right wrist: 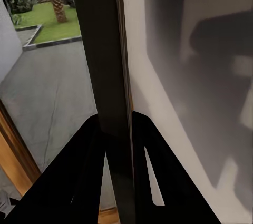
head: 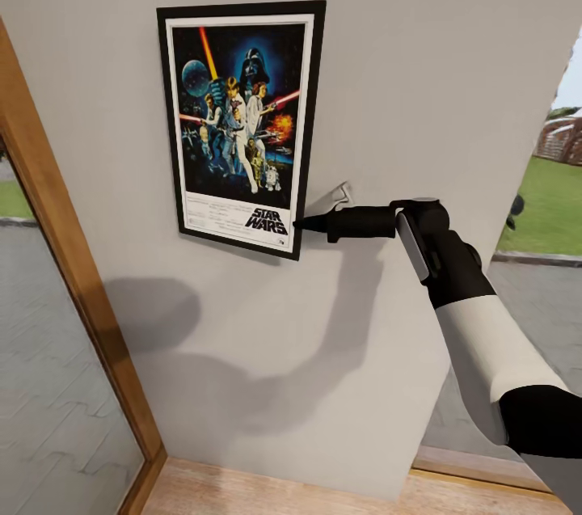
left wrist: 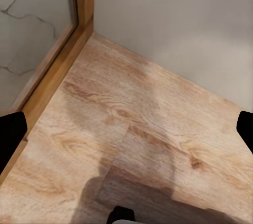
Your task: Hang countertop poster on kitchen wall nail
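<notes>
Black-framed poster (head: 241,127) upright on wall | my right pincer (head: 301,224) clamps its 5 o'clock corner | long axis vertical

Poster (head: 240,127): smooth printed sheet, thin matt black frame. Wall (head: 420,78): plain matt light-grey finish. Floor (left wrist: 137,145): pale wood planks, visible grain. Window frame (head: 73,272): warm wood, smooth. Right gripper (head: 301,225): black, matt casing.
</notes>
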